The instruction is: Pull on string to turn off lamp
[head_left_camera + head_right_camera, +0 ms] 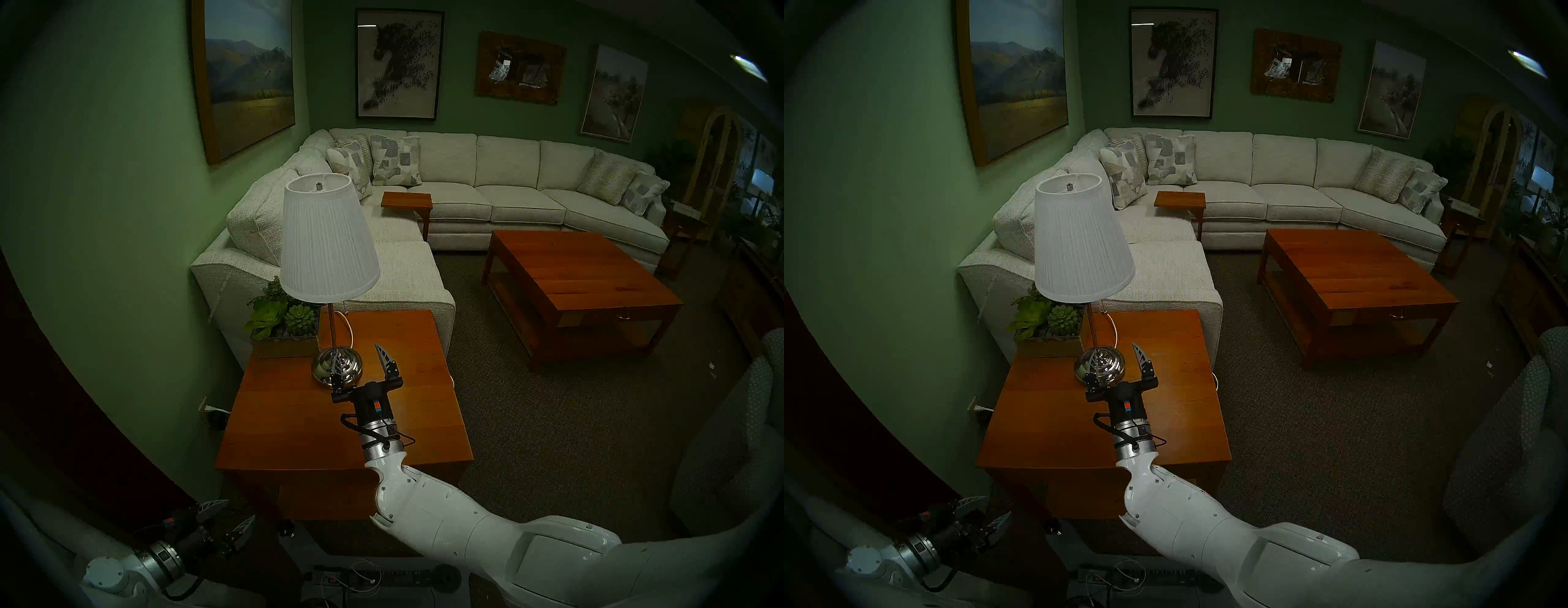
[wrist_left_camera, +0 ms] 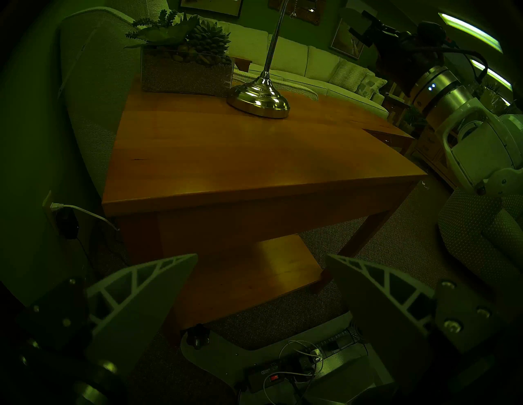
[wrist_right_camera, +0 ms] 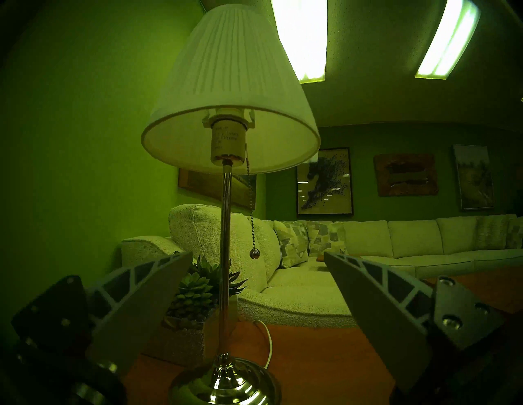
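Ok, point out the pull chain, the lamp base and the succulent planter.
pull chain [image 3: 251, 215]: right wrist view, mid-length of the beads.
lamp base [image 1: 337, 367]: head left view, chrome dome.
succulent planter [image 2: 185, 74]: left wrist view, front wall.

A: Lamp [image 3: 226, 93]: pleated matt cloth shade, glossy chromed metal pole and base. String [image 3: 251, 203]: beaded metal, shiny knob.

B: Noted. Side table [image 1: 297, 424]: smooth satin wood. Right gripper [image 1: 364, 361]: matt ribbed plastic fingers. Sofa [image 1: 509, 187], 1 o'clock: nubby cloth.

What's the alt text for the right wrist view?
The open right gripper points up at the lamp, its beaded pull chain hanging free beside the chrome pole, above the fingertips. Behind: a succulent planter, cream sofa, green walls.
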You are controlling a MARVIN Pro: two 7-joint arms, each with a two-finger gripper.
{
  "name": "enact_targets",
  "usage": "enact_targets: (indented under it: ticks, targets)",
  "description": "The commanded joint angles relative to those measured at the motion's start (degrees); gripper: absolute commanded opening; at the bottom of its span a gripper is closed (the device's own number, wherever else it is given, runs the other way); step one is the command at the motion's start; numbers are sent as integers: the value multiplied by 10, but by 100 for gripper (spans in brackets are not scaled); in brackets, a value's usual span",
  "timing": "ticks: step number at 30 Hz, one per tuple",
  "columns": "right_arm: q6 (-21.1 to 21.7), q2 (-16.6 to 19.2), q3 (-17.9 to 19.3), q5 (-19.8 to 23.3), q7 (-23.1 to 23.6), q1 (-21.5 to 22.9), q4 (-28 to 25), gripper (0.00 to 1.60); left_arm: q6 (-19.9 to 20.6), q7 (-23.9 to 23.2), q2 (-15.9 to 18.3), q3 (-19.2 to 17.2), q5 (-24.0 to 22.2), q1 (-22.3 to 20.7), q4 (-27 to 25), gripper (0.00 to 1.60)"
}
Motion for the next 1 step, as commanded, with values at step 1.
enact_targets:
  ticks: [1]
  targets:
    - [-6,20,2,-51,-44,-8,-63,160,-2,0,1,-4,-2,0,-12,160]
